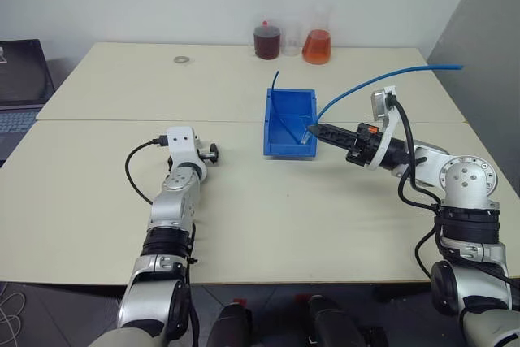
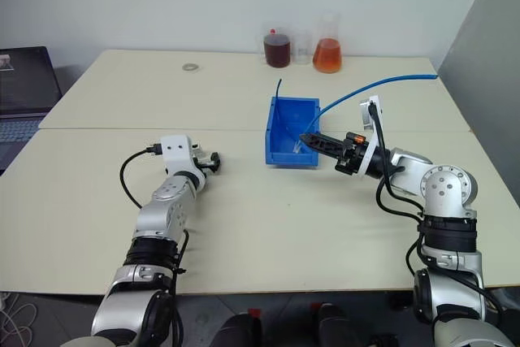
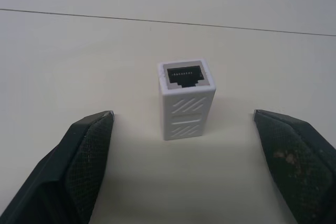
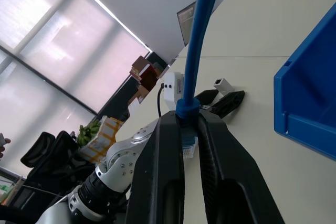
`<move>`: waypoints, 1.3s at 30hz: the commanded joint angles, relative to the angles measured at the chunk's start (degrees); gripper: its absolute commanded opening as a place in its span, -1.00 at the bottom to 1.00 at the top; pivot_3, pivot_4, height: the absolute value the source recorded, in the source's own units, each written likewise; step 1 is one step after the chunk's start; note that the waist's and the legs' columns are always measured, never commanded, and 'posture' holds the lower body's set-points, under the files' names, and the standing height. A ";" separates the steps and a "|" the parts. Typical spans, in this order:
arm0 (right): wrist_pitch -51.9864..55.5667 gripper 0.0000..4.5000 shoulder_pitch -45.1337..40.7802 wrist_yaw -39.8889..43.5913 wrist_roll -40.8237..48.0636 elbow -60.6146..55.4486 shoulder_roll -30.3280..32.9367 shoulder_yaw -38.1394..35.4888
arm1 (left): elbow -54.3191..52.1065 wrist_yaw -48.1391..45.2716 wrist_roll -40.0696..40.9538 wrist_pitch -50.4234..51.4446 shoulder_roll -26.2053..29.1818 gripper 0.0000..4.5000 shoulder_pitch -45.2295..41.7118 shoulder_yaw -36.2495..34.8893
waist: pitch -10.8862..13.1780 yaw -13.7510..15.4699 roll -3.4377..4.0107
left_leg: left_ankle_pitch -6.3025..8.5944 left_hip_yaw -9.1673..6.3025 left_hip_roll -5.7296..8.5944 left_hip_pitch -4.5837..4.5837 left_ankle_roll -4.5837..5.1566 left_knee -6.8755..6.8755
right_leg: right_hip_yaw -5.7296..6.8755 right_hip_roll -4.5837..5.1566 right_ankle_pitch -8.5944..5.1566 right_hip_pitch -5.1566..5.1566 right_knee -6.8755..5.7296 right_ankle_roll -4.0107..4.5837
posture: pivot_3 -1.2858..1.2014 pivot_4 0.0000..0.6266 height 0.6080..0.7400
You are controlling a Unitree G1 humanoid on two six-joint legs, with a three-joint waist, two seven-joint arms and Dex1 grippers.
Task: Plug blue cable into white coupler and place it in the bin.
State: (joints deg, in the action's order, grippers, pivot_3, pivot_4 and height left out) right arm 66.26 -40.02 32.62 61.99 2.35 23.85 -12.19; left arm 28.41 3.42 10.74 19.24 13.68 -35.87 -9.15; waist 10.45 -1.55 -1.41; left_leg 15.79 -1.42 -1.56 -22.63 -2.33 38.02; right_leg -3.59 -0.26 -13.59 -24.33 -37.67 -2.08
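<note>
While the plug is not yet joined | right gripper closed on blue cable near bin | left gripper wide open around white coupler, at bin's 9 o'clock | plugging, binning remain

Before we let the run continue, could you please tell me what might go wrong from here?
The white coupler stands upright and loose on the table between the left gripper's open jaws; an off-centre close could tip it or push it away.

The right gripper pinches the blue cable just behind its plug, beside the bin. The plug may twist in that grip and miss the coupler's socket.

The long trailing cable could drag on the bin's wall.
</note>
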 commanded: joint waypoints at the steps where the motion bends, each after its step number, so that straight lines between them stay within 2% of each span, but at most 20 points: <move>1: -0.69 -0.94 -0.71 0.73 0.51 -2.23 0.40 -1.10 | 3.05 -1.11 -1.01 -1.48 -0.48 0.99 -1.80 -0.04 | 0.00 0.00 0.00 | 0.00 0.00 0.00 0.01 0.00 0.00 | 0.00 0.00 0.00 0.00 -0.02 0.00 | 0.03 -0.52 1.00; 3: -0.72 -0.94 -0.72 0.77 0.51 -2.15 0.40 -1.14 | 3.82 -0.78 -1.32 -1.66 -0.72 0.99 -2.35 -0.28 | 0.00 -0.03 0.00 | 0.00 0.00 0.00 0.01 0.00 0.00 | 0.00 0.00 0.00 0.00 -0.02 0.00 | 0.03 -0.52 1.00; 4: -0.75 -0.94 -0.69 0.78 0.50 -2.16 0.39 -1.15 | 4.00 -0.51 -1.29 -1.62 -0.93 0.83 -2.53 -0.51 | 0.00 -0.02 0.00 | 0.00 0.00 0.00 0.01 0.00 0.00 | 0.00 0.00 0.00 0.00 -0.03 0.00 | 0.03 -0.52 1.00; 7: -0.73 -0.94 -0.54 0.63 0.65 -2.29 0.30 -1.29 | 3.97 -0.50 -1.54 -1.61 -1.21 0.56 -2.69 -0.49 | 0.00 -0.02 0.00 | 0.00 -0.01 0.00 0.01 0.00 0.00 | 0.00 0.00 0.00 0.00 -0.03 0.00 | 0.03 -0.52 1.00; 8: -0.72 -0.94 -0.44 0.57 0.70 -2.38 0.26 -1.32 | 3.90 -0.45 -1.60 -1.52 -1.29 0.55 -2.67 -0.50 | 0.00 -0.01 0.00 | 0.00 -0.01 0.00 0.01 0.00 0.00 | 0.00 0.00 0.00 0.00 -0.03 0.00 | 0.03 -0.52 1.00; 9: -0.74 -0.94 -0.32 0.54 0.69 -2.48 0.25 -1.33 | 3.81 -0.35 -1.54 -1.34 -1.43 0.35 -2.63 -0.63 | 0.00 -0.01 0.00 | 0.00 -0.01 0.00 0.00 0.00 0.00 | 0.01 0.00 0.00 0.00 -0.03 0.00 | 0.03 -0.52 1.00; 10: -0.78 -0.94 -0.23 0.53 0.65 -2.56 0.25 -1.31 | 3.74 -0.32 -1.51 -1.23 -1.53 0.35 -2.60 -0.73 | 0.00 -0.01 0.00 | 0.00 -0.01 0.00 0.00 0.00 0.00 | 0.01 0.00 0.00 0.00 -0.02 0.00 | 0.03 -0.52 1.00; 13: -0.97 -0.94 -0.14 0.52 0.49 -2.64 0.24 -1.27 | 3.25 -0.24 -1.60 -0.75 -1.85 0.11 -2.31 -1.02 | 0.00 0.00 0.00 | 0.00 -0.01 0.00 0.00 0.00 0.00 | 0.01 0.01 0.00 0.00 -0.02 0.00 | 0.03 -0.52 1.00; 21: -1.07 -0.94 0.08 0.29 0.56 -2.70 0.07 -1.27 | 1.26 0.60 -1.94 1.16 -2.06 -0.62 -1.02 -2.28 | 0.00 0.01 0.00 | 0.00 -0.01 0.01 0.01 0.00 0.01 | 0.01 0.02 0.00 0.01 -0.03 0.00 | 0.03 -0.52 1.00; 26: -1.38 -0.94 0.60 0.34 0.30 -3.10 -0.03 -0.91 | -0.39 0.08 -2.38 2.82 -0.88 -0.65 -0.14 -2.54 | 0.00 -0.12 0.00 | 0.00 0.00 0.00 0.02 0.00 0.00 | 0.00 0.02 0.00 0.01 -0.03 0.00 | 0.03 -0.52 1.00; 28: -1.37 -0.94 0.84 0.32 0.25 -3.59 -0.06 -0.64 | -2.90 -4.96 -3.00 2.93 1.32 -0.65 0.97 -0.01 | 0.00 -0.18 0.00 | 0.00 0.00 0.00 0.02 0.00 0.00 | 0.00 0.02 0.00 0.01 -0.03 0.00 | 0.03 -0.52 1.00; 31: -1.92 -0.94 1.65 2.76 -1.63 -5.78 1.92 1.64 | -14.23 -26.08 -1.20 2.53 9.94 -0.65 6.43 8.08 | 0.00 -0.68 0.01 | 0.00 0.02 -0.02 0.04 -0.01 -0.04 | -0.02 -0.01 0.00 -0.03 -0.09 0.01 | 0.03 -0.52 1.00; 35: -3.23 -0.94 2.60 5.64 -3.50 -7.49 3.45 3.82 | -27.16 -46.73 4.46 3.50 20.51 -0.65 14.31 12.50 | 0.01 -0.69 0.02 | -0.01 -0.01 -0.06 0.00 -0.03 -0.09 | 0.02 -0.02 -0.03 -0.09 -0.11 0.07 | 0.03 -0.52 1.00; 37: -4.01 -0.94 2.41 6.95 -4.46 -8.02 3.82 5.03 | -31.79 -55.70 8.11 2.06 23.43 -0.65 17.28 13.63 | 0.02 -0.69 0.04 | 0.00 0.02 -0.06 0.01 -0.02 -0.09 | 0.00 -0.01 -0.03 -0.10 -0.11 0.07 | 0.03 -0.52 1.00; 39: -5.59 -0.94 2.10 9.40 -6.74 -9.11 4.78 7.47 | -32.01 -62.07 8.36 -3.37 23.77 -0.65 18.21 15.80 | 0.05 -0.62 0.10 | 0.00 0.03 -0.09 0.00 -0.02 -0.07 | 0.02 -0.02 -0.04 -0.10 -0.05 0.06 | 0.03 -0.52 1.00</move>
State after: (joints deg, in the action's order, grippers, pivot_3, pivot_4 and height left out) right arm 62.94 -36.83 39.11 56.75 -3.58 27.70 -6.23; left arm -0.75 -51.60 17.31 20.90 37.22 -17.88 4.90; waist 10.50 -2.17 -1.31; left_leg 15.79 -1.36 -1.60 -22.60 -2.35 37.96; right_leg -3.60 -0.26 -13.64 -24.40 -37.73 -2.03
